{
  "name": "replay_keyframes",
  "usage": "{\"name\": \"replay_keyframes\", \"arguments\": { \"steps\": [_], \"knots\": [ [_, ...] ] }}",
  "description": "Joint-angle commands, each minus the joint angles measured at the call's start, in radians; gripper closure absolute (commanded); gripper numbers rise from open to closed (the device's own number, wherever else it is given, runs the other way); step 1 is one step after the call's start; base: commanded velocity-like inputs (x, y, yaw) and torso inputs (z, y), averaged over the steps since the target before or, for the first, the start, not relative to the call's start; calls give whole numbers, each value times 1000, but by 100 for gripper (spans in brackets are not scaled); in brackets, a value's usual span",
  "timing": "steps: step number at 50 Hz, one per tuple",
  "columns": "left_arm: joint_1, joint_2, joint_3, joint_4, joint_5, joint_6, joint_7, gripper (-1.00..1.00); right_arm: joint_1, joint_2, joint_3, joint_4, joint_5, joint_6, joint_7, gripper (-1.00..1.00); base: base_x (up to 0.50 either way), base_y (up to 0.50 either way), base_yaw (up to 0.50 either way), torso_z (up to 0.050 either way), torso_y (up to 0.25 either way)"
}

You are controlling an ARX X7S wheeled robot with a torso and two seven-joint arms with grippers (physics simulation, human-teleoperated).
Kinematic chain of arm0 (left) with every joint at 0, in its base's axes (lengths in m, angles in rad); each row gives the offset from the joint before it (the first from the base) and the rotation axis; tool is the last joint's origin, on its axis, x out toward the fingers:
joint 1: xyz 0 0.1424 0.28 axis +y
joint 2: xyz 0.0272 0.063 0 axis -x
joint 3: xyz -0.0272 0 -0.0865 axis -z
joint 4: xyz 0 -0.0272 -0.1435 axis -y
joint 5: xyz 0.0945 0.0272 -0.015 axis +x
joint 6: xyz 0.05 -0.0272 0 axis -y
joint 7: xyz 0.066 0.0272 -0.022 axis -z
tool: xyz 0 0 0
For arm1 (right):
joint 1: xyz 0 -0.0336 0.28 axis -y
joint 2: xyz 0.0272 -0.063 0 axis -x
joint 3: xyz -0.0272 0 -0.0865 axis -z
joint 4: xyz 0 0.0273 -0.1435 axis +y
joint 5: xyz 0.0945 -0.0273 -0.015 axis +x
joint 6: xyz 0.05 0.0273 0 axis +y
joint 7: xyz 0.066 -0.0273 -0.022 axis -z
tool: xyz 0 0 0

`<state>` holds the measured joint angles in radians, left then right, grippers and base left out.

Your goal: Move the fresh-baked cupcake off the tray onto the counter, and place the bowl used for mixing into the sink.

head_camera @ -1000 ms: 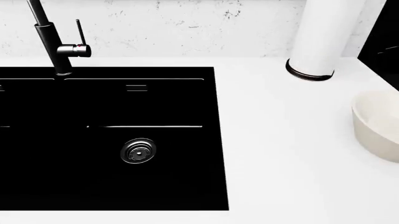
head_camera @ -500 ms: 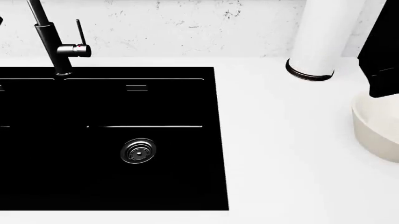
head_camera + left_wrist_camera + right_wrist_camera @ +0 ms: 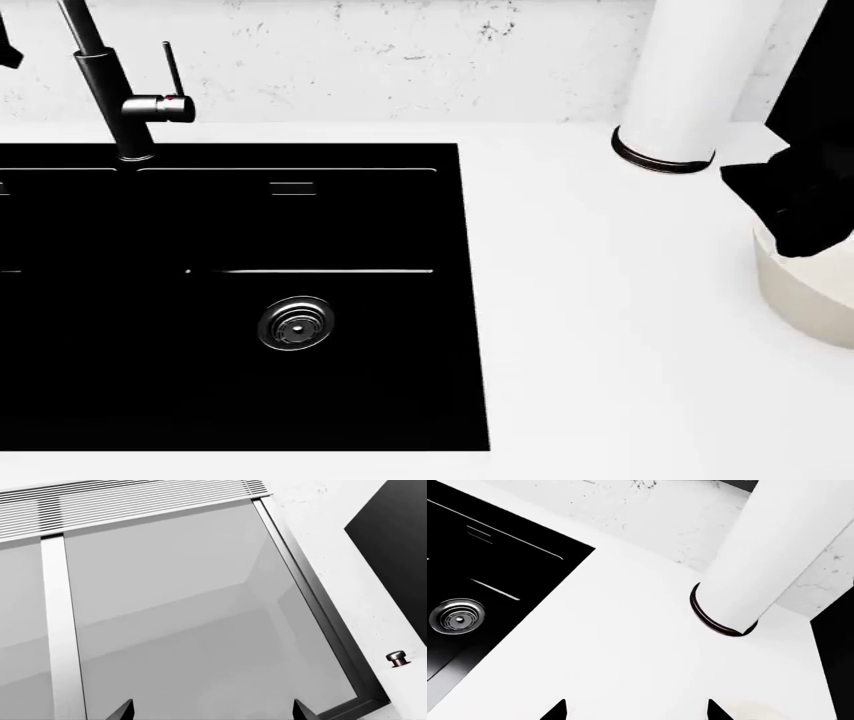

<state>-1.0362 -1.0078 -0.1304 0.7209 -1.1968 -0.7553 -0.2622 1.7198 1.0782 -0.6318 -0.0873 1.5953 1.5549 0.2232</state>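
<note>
The cream-white bowl (image 3: pixel 805 298) sits on the white counter (image 3: pixel 614 330) at the far right, cut off by the head view's edge. My right gripper (image 3: pixel 801 238) hangs over the bowl's far-left rim and hides part of it. In the right wrist view the right gripper (image 3: pixel 636 711) is open with only white counter between its fingertips (image 3: pixel 557 711). The black sink (image 3: pixel 374 390) lies to the left, its drain (image 3: pixel 295 323) bare. My left gripper (image 3: pixel 212 711) is open and empty, facing a glass pane. The cupcake and the tray are out of view.
A tall white cylinder with a dark base ring (image 3: pixel 681 100) stands on the counter behind the bowl, also in the right wrist view (image 3: pixel 747 580). The dark faucet (image 3: pixel 114 95) rises at the sink's back rim. A marbled white wall (image 3: pixel 400 60) backs the counter.
My right arm has come down from the upper right and now covers the bowl's rim. A dark sliver of the left arm has appeared at the head view's top left.
</note>
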Motion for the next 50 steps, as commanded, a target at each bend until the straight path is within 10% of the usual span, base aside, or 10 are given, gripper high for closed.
{"name": "replay_keyframes", "arguments": {
  "steps": [1, 17, 50],
  "knots": [
    [0, -1, 4, 0, 0, 0, 2, -100, 119, 3, -171, 0, 6, -3, -88, -100, 0, 0, 0, 0, 0],
    [1, -9, 4, 4, -12, -6, -4, -100, 352, 38, -507, 54, 32, 4, -117, -100, 0, 0, 0, 0, 0],
    [44, -16, -9, 10, 4, 5, 0, -100, 331, 82, -638, 109, 28, -121, -77, -100, 0, 0, 0, 0, 0]
  ]
}}
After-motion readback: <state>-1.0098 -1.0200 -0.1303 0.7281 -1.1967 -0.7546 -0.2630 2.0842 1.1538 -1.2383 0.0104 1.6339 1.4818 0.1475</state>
